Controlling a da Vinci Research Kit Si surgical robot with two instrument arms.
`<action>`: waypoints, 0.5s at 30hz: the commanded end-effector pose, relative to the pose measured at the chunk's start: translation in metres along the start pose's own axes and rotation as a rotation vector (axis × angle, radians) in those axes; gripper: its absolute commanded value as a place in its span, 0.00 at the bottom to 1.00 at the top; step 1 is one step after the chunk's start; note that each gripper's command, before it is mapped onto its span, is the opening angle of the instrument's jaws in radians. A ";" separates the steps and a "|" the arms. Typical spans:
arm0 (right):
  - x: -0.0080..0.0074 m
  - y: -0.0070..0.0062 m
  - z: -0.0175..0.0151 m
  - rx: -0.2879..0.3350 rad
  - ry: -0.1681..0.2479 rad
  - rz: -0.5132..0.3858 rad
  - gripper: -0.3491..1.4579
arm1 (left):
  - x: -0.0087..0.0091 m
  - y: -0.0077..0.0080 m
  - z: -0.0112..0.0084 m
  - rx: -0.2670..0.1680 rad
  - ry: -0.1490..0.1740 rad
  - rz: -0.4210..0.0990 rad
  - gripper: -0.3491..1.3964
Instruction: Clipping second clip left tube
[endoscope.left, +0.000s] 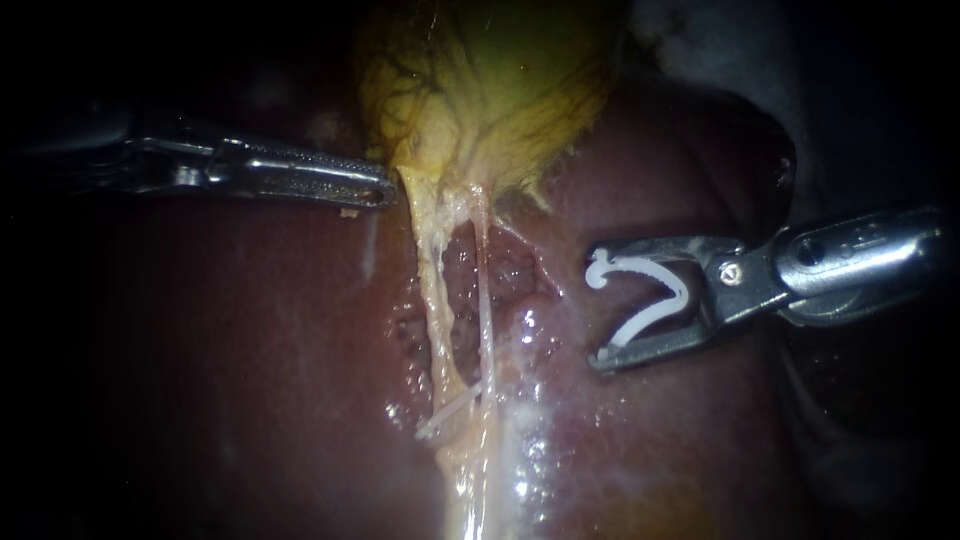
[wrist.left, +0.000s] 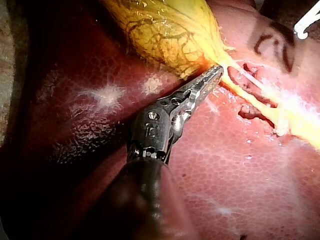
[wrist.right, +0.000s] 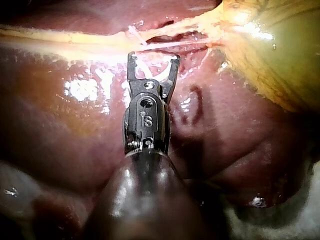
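Note:
Two pale tubes run down from the yellow gallbladder (endoscope.left: 490, 80) over the liver (endoscope.left: 250, 350). The thicker left tube (endoscope.left: 432, 300) carries a white clip (endoscope.left: 452, 410) low down; the thin right tube (endoscope.left: 484, 290) runs beside it. My left instrument (endoscope.left: 385, 190) (wrist.left: 215, 75) has its jaws shut on the edge of the gallbladder's neck. My right instrument (endoscope.left: 593, 308) (wrist.right: 153, 57) hangs to the right of both tubes, clear of them. Its jaws stand wide apart and hold an open white clip (endoscope.left: 645, 295) (wrist.right: 150, 66).
Raw, wet tissue (endoscope.left: 500, 280) lies between and right of the tubes. Glistening liver surface (endoscope.left: 540, 440) spreads below. A pale fold (endoscope.left: 720, 60) shows at the upper right. The held clip's tip (wrist.left: 305, 25) shows ahead of the left instrument.

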 end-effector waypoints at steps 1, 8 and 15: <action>0.0000 0.0000 0.0000 0.000 0.000 0.000 0.52 | 0.0000 -0.0001 -0.0001 0.000 0.000 0.000 0.00; -0.0001 0.0001 0.0000 0.000 0.000 0.000 0.52 | -0.0010 -0.0004 -0.0016 0.011 -0.004 -0.006 0.00; -0.0001 0.0002 0.0001 -0.001 0.000 0.000 0.52 | -0.0035 -0.0005 -0.0067 -0.008 -0.046 -0.024 0.00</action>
